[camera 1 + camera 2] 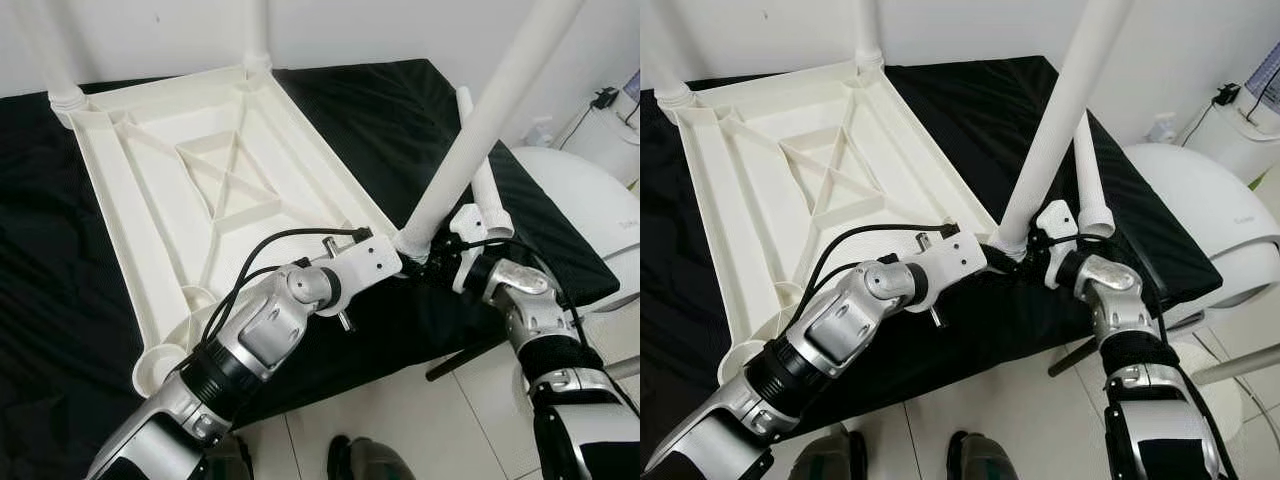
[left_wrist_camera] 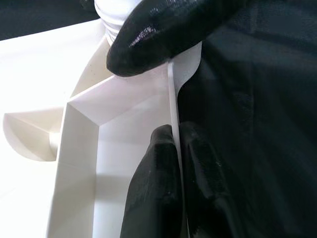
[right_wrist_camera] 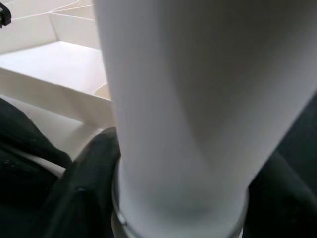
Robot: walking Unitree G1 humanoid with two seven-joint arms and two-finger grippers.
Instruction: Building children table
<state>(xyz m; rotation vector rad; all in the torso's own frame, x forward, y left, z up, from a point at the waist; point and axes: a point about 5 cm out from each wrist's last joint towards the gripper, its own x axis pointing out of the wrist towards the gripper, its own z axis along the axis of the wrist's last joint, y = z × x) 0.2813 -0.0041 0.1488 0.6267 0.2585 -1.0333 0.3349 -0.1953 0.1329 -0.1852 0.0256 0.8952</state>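
The white plastic table top (image 1: 150, 200) lies upside down on a black cloth. Two white legs (image 1: 60, 60) (image 1: 257, 30) stand in its far corners. A third white leg (image 1: 480, 120) leans tilted over the near right corner, its base at the corner socket. My right gripper (image 1: 437, 262) is shut on the base of this leg; one black finger (image 3: 84, 183) shows beside it. My left gripper (image 2: 176, 134) is shut on the thin rim of the table top at that same corner. A loose white leg (image 1: 1087, 170) lies on the cloth to the right.
An empty round socket (image 1: 160, 365) sits at the table top's near left corner. A white rounded appliance (image 1: 580, 200) stands to the right, with a plug and cable (image 1: 605, 97) behind it. Tiled floor and my feet (image 1: 360, 460) are below the cloth's front edge.
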